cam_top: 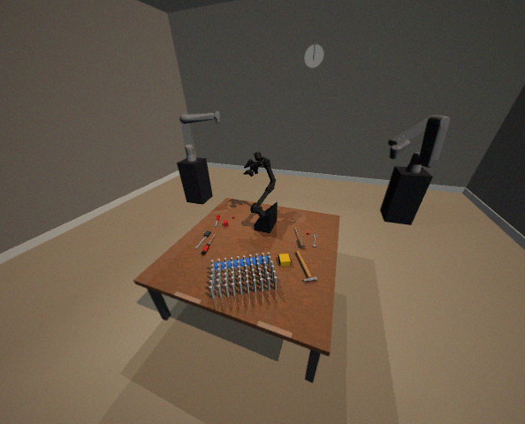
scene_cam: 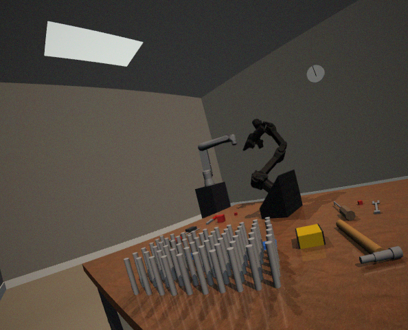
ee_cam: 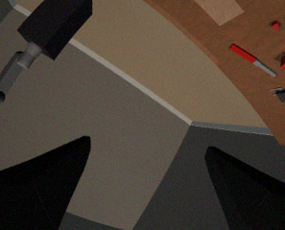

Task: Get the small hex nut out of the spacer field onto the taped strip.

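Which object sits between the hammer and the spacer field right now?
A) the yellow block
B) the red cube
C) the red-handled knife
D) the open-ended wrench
A: the yellow block stands between the spacers on one side and the hammer on the other.
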Robot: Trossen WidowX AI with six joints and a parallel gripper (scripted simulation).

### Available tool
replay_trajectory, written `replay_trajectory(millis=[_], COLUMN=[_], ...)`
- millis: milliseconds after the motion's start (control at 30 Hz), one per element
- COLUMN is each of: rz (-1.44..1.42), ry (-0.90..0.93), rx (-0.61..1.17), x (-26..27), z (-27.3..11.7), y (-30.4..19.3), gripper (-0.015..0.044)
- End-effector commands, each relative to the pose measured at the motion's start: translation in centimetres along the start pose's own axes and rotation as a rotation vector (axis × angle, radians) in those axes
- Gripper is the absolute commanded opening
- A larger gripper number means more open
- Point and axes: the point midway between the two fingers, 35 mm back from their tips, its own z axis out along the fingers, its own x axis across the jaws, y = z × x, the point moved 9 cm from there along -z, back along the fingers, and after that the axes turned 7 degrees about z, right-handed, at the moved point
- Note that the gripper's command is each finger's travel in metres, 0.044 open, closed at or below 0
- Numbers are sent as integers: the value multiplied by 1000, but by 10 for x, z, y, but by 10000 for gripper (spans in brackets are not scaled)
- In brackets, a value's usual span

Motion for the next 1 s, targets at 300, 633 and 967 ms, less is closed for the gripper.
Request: replay_trajectory(millis=[300,633,967], rz=[-198,-594,-960], ry=[-137,-303,-437], rx=[57,178,328], x=[-33,-113,-228], z=[56,145,207], y=[-53,-131,-172], gripper=[440,440,440])
